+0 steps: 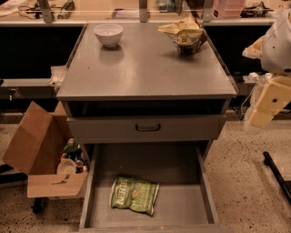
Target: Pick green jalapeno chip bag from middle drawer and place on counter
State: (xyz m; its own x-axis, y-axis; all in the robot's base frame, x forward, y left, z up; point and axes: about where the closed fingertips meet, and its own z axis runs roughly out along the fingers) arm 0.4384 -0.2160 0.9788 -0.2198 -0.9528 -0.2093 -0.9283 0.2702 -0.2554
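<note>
1. The hand (266, 104) hung at the right edge of the view, out beside the cabinet and well above the level of the closed drawer front (109, 129). It was well apart from the chip bag and touched nothing. Whether it was spread or pressed together could not be told.
2. The green jalapeno chip bag (134, 195) lay flat on the floor of the middle drawer (182, 205), left of centre and towards the drawer's front, with its lettered end pointing left.
3. The middle drawer was pulled fully out below the closed drawer front, which carried a dark handle (148, 128) at its centre.
4. The cabinet's grey metal surface (145, 68) held two things at its far end: a white bowl (108, 34) on the left and a crumpled yellow-tan bag (185, 34) with a dark base on the right, well apart from each other.
5. An open cardboard box (32, 141) sat on the speckled floor (245, 191) just left of the cabinet, with small items inside near the drawer's left wall.
6. A pale wooden bench (91, 13) ran behind the cabinet.
7. A dark bar (277, 175) lay on the floor at the far right.
</note>
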